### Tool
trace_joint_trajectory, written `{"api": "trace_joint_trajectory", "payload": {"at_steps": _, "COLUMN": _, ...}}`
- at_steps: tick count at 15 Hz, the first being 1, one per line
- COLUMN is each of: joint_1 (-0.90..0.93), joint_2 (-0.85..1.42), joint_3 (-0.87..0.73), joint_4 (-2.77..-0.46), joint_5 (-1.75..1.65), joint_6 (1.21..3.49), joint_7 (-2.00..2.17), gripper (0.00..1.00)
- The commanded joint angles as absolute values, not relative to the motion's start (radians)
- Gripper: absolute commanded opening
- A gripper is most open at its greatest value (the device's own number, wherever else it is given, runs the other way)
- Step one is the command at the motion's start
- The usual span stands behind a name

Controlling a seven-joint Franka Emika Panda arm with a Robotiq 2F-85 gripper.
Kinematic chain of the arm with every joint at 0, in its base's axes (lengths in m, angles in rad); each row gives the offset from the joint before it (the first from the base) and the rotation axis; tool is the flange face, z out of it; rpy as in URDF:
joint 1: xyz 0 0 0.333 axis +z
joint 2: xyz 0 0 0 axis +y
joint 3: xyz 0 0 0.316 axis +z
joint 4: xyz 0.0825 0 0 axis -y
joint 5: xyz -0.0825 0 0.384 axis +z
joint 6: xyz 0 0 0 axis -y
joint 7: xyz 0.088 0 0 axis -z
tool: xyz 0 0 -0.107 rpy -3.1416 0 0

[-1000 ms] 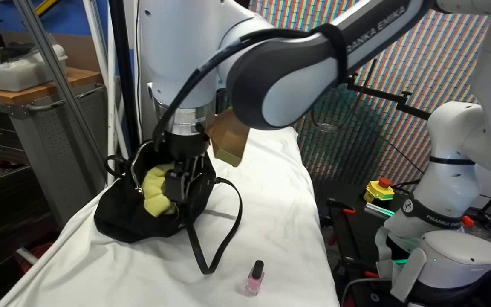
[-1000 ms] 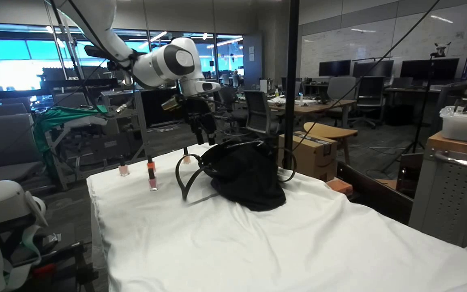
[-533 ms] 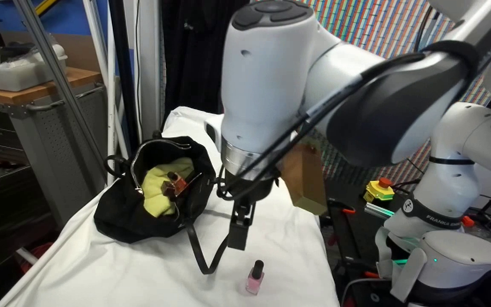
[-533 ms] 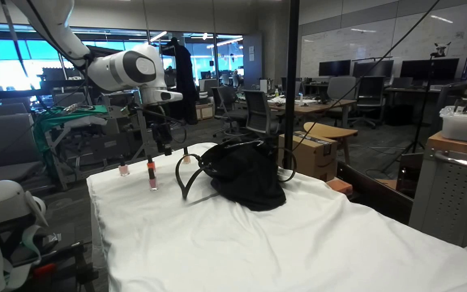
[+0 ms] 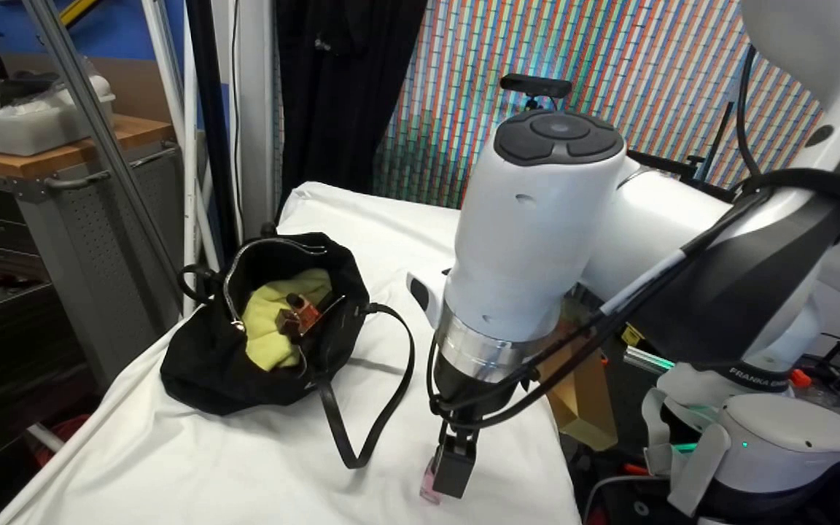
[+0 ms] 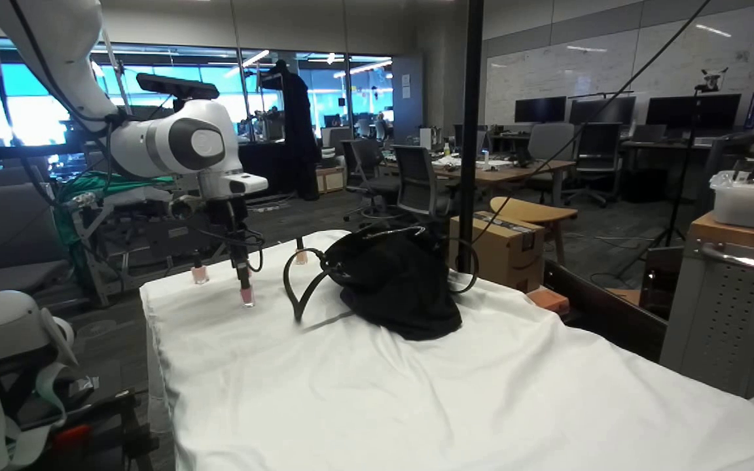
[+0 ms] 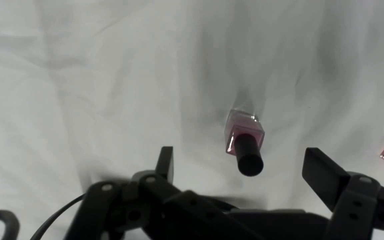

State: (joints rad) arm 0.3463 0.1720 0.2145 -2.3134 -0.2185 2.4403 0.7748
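Right of the black handbag (image 5: 201,372) in an exterior view, its looped strap (image 5: 335,423) could snag anything sweeping low. Farther right of it stands a pink nail-polish bottle (image 5: 429,490), between the jaws of the gripper (image 7: 238,160) (spread wide, holding nothing); one finger touching early might topple it.

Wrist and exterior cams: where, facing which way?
Wrist view: at the open gripper, facing down at the pink bottle; both fingers show.
Exterior view: raised, looking down into the black bag; arm, gripper show.
Exterior view: slightly above, looking across the white cloth; arm, gripper show.
Both exterior views, roughly opposed, share black bag, pink bottle.
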Motion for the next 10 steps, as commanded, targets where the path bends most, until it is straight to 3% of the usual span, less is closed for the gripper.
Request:
{"api": "trace_joint_trajectory", "payload": {"at_steps": 1, "joint_1": 0.337, "joint_2": 0.168, "joint_3": 0.223, "joint_4": -2.363, "joint_5": -0.148, "joint_6": 2.545, "joint_7": 0.756, "gripper": 1.0}}
{"api": "trace_joint_trajectory", "payload": {"at_steps": 10, "joint_1": 0.314, "joint_2": 0.26, "joint_3": 0.208, "joint_4": -2.338, "joint_5": -0.013, "joint_6": 2.611, "joint_7": 0.655, "gripper": 1.0}}
